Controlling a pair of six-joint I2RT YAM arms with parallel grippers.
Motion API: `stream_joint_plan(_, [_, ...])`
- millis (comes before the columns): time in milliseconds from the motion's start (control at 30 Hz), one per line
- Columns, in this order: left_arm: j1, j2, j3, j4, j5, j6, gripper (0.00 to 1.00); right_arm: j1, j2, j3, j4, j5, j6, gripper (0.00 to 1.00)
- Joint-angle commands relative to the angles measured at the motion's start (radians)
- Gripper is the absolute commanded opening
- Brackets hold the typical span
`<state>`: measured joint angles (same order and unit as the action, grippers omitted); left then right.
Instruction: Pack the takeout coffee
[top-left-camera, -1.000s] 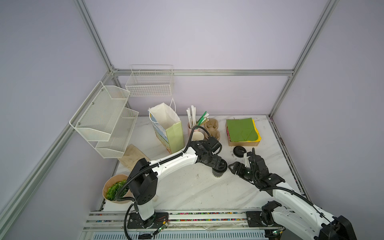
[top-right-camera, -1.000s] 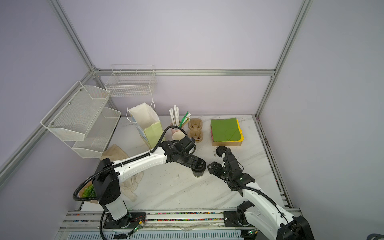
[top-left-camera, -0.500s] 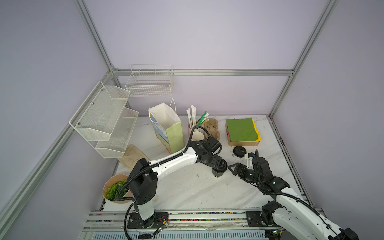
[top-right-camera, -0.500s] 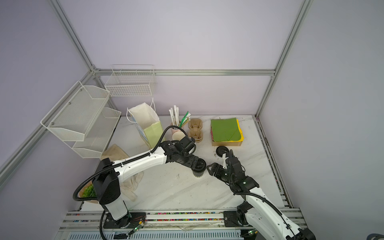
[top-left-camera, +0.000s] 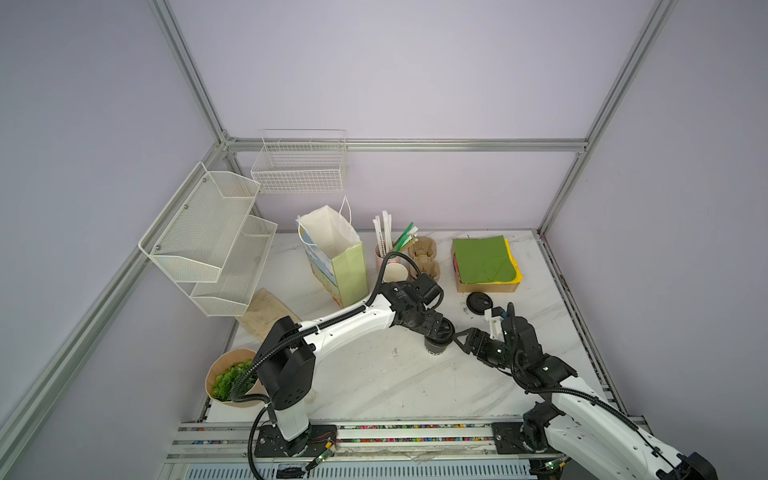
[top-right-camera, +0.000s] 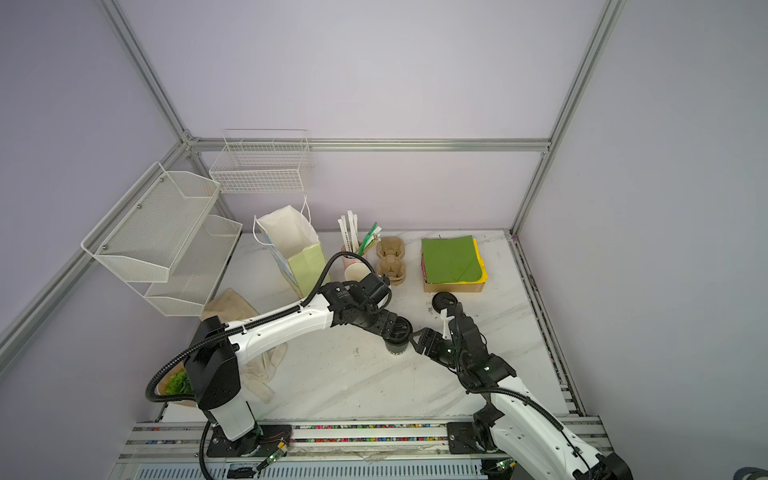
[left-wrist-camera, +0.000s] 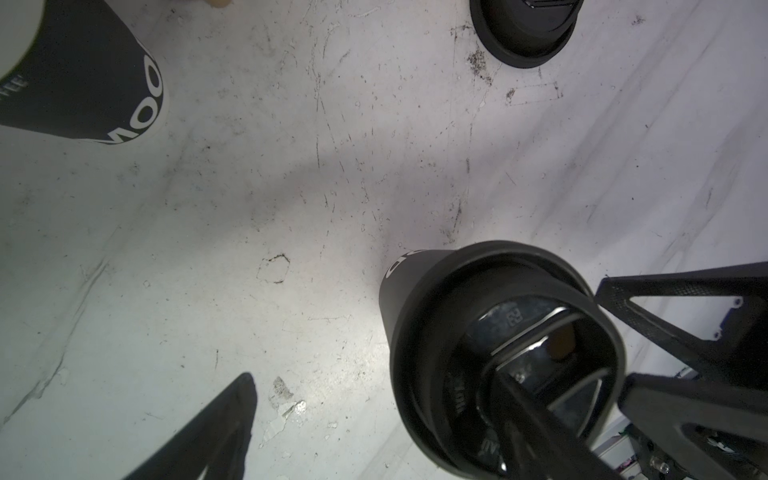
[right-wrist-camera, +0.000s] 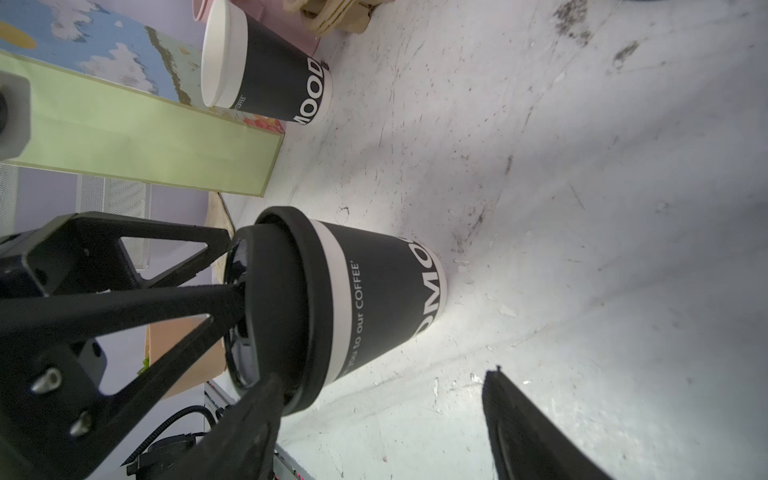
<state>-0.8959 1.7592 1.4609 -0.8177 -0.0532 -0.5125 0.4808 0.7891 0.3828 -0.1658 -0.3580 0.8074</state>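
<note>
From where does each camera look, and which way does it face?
Top views: high above the robot, looking down at the table; left arm, right arm show.
Left wrist: above the takeout coffee, facing down; own jaws show.
Right wrist: low beside it, facing the paper bag; own jaws show.
Shared: both wrist views show that coffee.

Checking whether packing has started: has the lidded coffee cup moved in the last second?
No. The takeout coffee stands where it stood, at the same gap from the loose black lid.

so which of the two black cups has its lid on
The mid-table cup wears a black lid; the other cup, beside the paper bag, is open, cream inside.
</note>
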Motion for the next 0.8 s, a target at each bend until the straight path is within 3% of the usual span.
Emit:
stream_joint_plan(0, [0.005,0.006,-0.059,-0.058,0.001,0.003,0.87,0.022,0.019,-0.007,0.035,0.031,0.022,0.79])
stream_joint_plan(400, [0.005,0.006,-0.085,-0.039,0.018,-0.005,0.87,0.029,0.142,-0.079,0.027,0.118,0.047,0.76])
stream_joint_plan(767, [0.021,-0.014,-0.050,-0.039,0.026,0.005,0.88,0.028,0.077,0.129,-0.107,0.133,-0.013,0.79])
